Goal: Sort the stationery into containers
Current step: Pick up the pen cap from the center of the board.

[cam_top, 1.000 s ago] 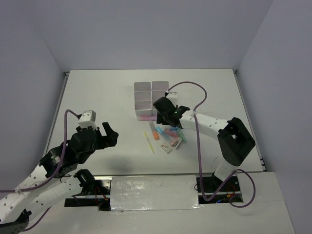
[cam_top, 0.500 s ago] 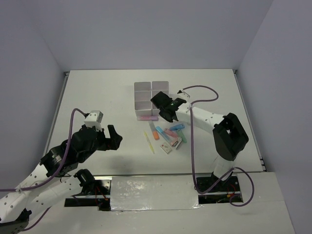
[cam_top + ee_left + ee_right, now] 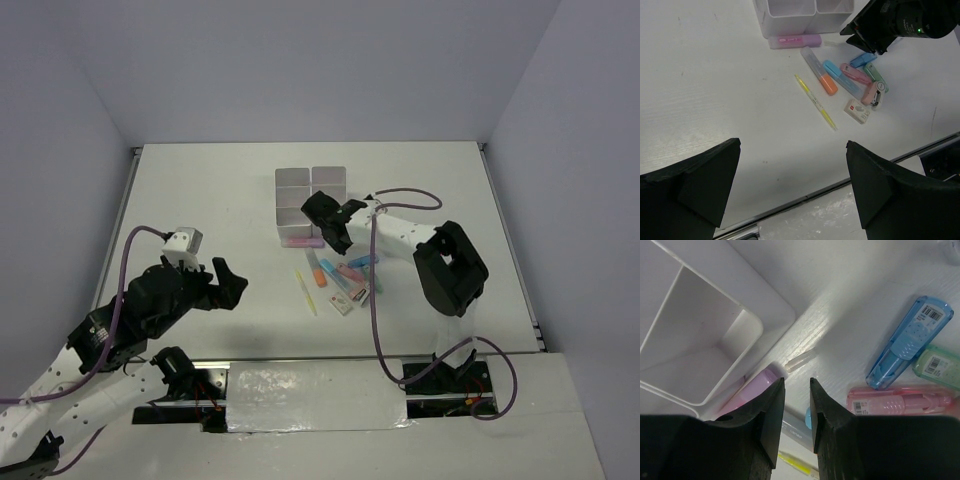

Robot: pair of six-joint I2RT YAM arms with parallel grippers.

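Note:
The containers (image 3: 311, 195) are a white compartment block; its near corner shows in the right wrist view (image 3: 715, 330). Stationery lies in front of it: a lilac-pink marker (image 3: 302, 241) against its wall, an orange-capped marker (image 3: 819, 76), a thin yellow pen (image 3: 816, 102), a blue marker (image 3: 840, 77), a pink piece (image 3: 900, 401), a blue eraser (image 3: 910, 342) and a green one (image 3: 937, 367). My right gripper (image 3: 797, 381) hovers over the lilac-pink marker's end (image 3: 752, 390), jaws a narrow gap apart, nothing between them. My left gripper (image 3: 792, 144) hangs wide open and empty, left of the pile.
A small clear cap (image 3: 801, 361) lies just beyond the right fingertips. A white boxed eraser (image 3: 857, 110) and a pink stapler-like piece (image 3: 874, 94) sit at the pile's near side. The table's front edge (image 3: 805, 195) runs below the left fingers.
My right gripper has turned and shifted slightly by the container's near corner, and its jaws have narrowed. The left arm shifted slightly, still wide open.

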